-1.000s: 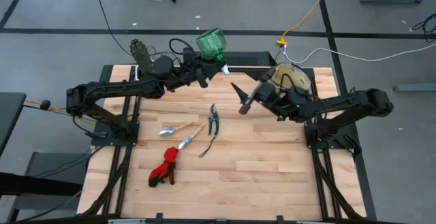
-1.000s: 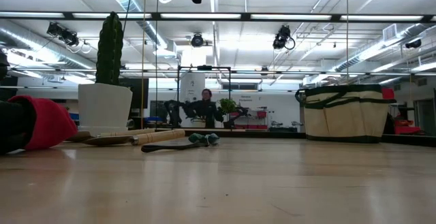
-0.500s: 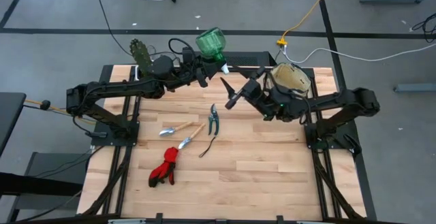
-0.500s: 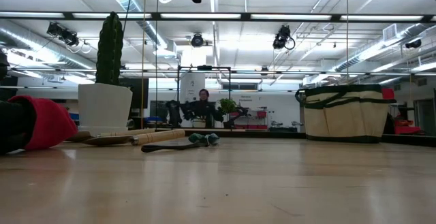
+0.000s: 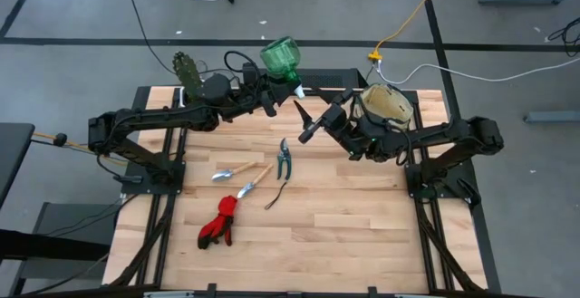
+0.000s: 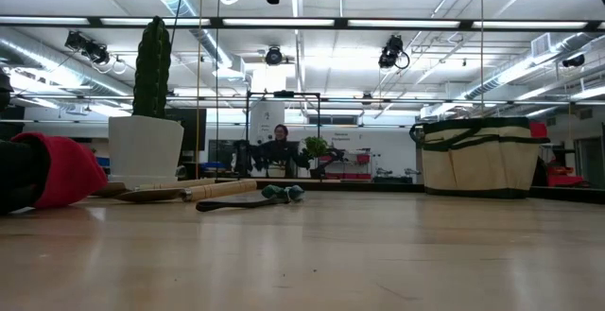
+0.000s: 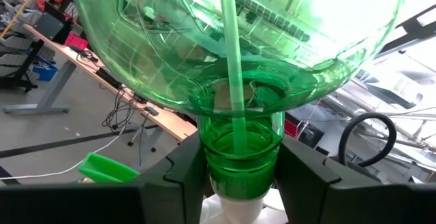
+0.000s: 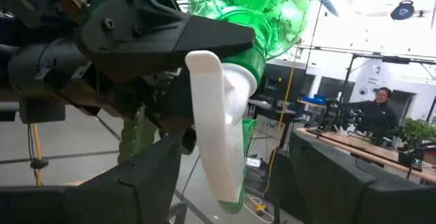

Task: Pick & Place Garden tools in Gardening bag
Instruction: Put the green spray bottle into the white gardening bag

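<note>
The green sprayer hangs high over the table's far edge, with my left gripper shut on it. My right gripper is open just right of it; in the right wrist view its fingers stand either side of the sprayer's white trigger head, apart from it. The pruning shears, the wooden-handled trowel, a second hand tool, the dark cord and the red gloves lie flat on the table. The beige gardening bag stands at the far right. My left gripper pinches the sprayer's green neck between its two fingers, just above the white head. The fingers reach in about level from the table's left and lie across the neck. The sprayer is clear of the table, bottle up and head down.
A white pot with a cactus stands at the far left corner, behind my left arm. The bag stands open-topped beneath my right arm. The table's near half holds only the gloves, the near end of the dark cord and the tip of a hand tool.
My right gripper has moved toward the table's left and far edge, closing in on the sprayer's white head, and has then kept still. The sprayer has not shifted.
</note>
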You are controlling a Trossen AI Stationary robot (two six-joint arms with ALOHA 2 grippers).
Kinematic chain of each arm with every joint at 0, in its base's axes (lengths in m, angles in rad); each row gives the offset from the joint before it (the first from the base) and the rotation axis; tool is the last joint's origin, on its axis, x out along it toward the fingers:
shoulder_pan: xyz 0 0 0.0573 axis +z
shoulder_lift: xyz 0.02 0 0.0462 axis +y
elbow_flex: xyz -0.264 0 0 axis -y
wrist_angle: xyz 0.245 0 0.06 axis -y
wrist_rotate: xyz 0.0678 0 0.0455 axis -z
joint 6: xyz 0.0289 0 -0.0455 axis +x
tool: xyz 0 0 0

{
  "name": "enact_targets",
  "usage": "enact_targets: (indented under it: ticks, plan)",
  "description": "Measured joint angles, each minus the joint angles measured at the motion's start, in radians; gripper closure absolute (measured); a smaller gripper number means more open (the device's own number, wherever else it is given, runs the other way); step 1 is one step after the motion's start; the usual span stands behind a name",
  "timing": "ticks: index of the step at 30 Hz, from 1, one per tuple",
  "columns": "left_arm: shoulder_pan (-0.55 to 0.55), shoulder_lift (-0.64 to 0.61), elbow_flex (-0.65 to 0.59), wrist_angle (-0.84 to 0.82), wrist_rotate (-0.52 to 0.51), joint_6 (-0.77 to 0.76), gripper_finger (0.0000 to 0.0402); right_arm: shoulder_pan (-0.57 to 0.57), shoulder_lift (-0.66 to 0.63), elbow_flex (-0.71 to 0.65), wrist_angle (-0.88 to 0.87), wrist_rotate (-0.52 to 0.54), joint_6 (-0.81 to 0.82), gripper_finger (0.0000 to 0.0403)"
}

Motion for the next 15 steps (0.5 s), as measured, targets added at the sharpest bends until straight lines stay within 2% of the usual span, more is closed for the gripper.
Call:
enact_targets:
  ticks: [11,15]
  plan:
    - [0.0,0.0,0.0,0.0,0.003,0.0,0.0248,-0.002,0.0,0.0,0.0,-0.012,0.0,0.0208]
    - [0.0,0.0,0.0,0.0,0.003,0.0,0.0251,-0.002,0.0,0.0,0.0,-0.054,0.0,0.023]
